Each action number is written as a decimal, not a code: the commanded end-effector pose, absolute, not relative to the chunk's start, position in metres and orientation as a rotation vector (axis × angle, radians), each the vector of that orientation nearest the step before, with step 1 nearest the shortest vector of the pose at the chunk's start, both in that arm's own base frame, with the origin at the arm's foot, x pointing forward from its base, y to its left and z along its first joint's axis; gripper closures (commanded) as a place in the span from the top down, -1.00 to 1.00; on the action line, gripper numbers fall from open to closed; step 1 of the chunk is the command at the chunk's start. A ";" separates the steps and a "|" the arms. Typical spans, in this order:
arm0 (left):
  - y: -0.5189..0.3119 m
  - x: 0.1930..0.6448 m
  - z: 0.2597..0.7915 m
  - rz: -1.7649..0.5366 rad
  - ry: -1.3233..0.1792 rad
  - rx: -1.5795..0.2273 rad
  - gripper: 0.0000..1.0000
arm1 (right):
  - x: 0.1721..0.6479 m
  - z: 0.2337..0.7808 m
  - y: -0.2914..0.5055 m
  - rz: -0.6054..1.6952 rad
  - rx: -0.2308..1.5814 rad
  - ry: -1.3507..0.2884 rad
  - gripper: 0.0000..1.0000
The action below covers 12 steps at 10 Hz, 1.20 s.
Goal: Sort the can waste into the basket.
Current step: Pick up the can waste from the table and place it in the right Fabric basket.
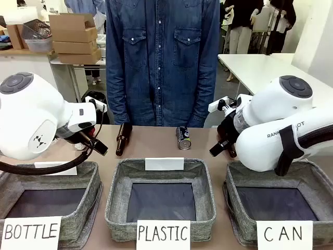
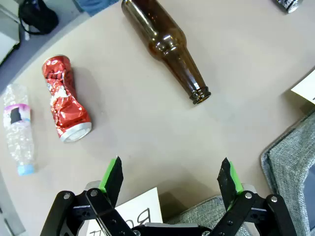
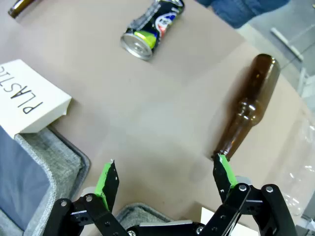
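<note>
The dark blue-black can (image 1: 183, 138) lies on its side at the table's far middle, in front of the person; the right wrist view has this can (image 3: 151, 24) well ahead of my open right gripper (image 3: 165, 179). The crushed red can (image 2: 65, 98) lies on the table up and to the left of my open left gripper (image 2: 171, 179). In the front view my left gripper (image 1: 99, 147) hovers behind the BOTTLE basket and my right gripper (image 1: 219, 147) behind the grey CAN basket (image 1: 234, 179). Nothing is between either pair of fingers.
Brown glass bottles lie near both grippers (image 2: 167, 46) (image 3: 246, 108), one of them (image 1: 123, 138) left of the dark can. A crumpled clear plastic bottle (image 2: 18, 128) lies beside the red can. The PLASTIC basket (image 1: 117, 177) and BOTTLE basket (image 1: 91, 174) stand along the near edge.
</note>
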<state>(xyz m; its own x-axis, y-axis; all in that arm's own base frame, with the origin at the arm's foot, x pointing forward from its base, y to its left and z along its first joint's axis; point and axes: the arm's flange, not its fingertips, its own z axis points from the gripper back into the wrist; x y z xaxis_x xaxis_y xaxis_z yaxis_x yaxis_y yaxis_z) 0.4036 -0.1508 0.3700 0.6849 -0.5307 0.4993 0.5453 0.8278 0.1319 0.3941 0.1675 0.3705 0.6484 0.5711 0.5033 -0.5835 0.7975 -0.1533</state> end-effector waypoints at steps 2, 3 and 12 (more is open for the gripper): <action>-0.151 0.404 0.370 -0.603 -0.551 -0.028 1.00 | 0.394 0.371 0.167 0.656 0.023 -0.564 1.00; -0.151 0.404 0.370 -0.603 -0.551 -0.028 1.00 | 0.394 0.371 0.167 0.656 0.023 -0.564 1.00; -0.154 0.384 0.407 -0.611 -0.493 0.003 1.00 | 0.373 0.406 0.156 0.729 0.051 -0.554 1.00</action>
<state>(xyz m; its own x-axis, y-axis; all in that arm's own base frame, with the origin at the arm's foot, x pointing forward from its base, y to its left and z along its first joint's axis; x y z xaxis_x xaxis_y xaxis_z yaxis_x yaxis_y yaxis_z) 0.4007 -0.1516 0.3767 0.6905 -0.5382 0.4833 0.5503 0.8245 0.1319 0.3916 0.1688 0.3782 0.6400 0.5825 0.5011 -0.5957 0.7881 -0.1552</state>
